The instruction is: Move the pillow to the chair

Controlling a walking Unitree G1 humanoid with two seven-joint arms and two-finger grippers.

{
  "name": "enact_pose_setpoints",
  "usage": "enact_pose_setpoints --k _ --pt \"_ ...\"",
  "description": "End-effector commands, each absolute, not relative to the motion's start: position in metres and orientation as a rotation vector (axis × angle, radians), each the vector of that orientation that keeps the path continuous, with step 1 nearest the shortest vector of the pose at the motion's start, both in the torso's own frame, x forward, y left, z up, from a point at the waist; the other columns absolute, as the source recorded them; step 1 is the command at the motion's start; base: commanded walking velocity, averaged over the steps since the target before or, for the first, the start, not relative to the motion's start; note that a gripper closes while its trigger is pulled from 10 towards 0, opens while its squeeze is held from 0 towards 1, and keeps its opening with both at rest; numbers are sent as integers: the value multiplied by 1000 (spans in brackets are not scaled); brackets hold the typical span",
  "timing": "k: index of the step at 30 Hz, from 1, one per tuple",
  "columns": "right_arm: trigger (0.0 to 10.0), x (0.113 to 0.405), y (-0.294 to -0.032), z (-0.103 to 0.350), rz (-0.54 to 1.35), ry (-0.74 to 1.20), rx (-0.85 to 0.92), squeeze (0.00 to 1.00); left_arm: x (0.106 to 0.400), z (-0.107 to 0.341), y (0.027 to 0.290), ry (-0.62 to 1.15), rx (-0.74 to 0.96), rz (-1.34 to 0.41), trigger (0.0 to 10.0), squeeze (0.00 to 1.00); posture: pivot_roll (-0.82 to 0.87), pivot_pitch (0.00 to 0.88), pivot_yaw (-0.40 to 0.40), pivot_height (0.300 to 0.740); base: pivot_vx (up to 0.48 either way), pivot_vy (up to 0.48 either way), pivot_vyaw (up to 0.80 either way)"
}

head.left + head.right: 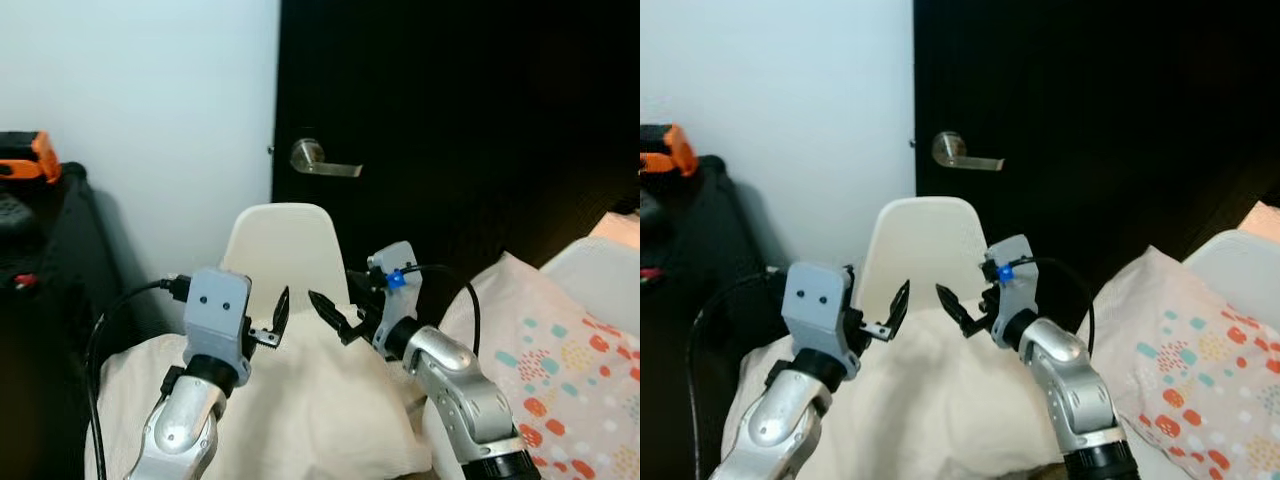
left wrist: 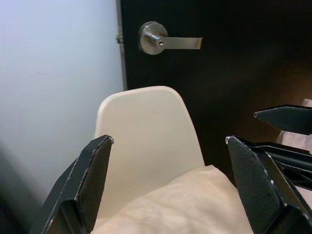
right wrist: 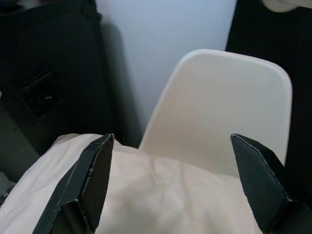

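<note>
A black door (image 1: pixel 450 120) with a metal handle (image 1: pixel 322 160) is seen behind a cream chair (image 1: pixel 283 245), which stands against the white wall (image 1: pixel 150 100). The cream pillow (image 1: pixel 300 410) is already laid on the chair seat, its upper edge resting against the backrest, but the task is not yet done. A second, patterned pillow (image 1: pixel 560 370) is seen at the right. The left gripper (image 1: pixel 272 325) and the right gripper (image 1: pixel 335 315) are held above the pillow, both spread wide and grasping nothing.
</note>
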State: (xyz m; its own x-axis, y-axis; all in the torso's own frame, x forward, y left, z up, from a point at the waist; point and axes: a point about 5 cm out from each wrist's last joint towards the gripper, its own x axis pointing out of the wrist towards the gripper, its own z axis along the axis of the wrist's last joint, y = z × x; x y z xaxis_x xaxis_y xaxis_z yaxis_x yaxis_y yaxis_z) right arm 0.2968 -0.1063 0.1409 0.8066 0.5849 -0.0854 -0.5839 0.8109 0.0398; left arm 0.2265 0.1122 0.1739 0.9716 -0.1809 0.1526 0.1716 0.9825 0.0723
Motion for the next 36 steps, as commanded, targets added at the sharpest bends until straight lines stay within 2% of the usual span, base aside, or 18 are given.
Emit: enact_pose_setpoints --k 1,5,8,13,33,36 --pt "10000 297 -108 135 610 129 21 0 227 173 114 -157 36 -154 10000 0 88 0 -123 740 0 0 0" --pt "10000 298 -110 135 592 128 30 0 226 172 120 -151 32 -102 10000 0 86 0 -120 740 0 0 0" --pt "10000 298 -111 134 584 141 31 0 222 164 138 -99 26 36 10000 0 91 0 -121 740 0 0 -779" --pt "10000 300 -112 133 584 151 26 0 221 159 146 -67 -12 79 10000 0 98 0 -126 740 0 0 -776" --pt "10000 302 -111 132 585 169 16 0 224 160 142 -65 -5 62 10000 0 92 0 -125 740 0 0 -775" --pt "10000 302 -111 132 586 170 16 0 224 160 142 -65 -1 59 10000 0 94 0 -124 740 -295 0 -775"
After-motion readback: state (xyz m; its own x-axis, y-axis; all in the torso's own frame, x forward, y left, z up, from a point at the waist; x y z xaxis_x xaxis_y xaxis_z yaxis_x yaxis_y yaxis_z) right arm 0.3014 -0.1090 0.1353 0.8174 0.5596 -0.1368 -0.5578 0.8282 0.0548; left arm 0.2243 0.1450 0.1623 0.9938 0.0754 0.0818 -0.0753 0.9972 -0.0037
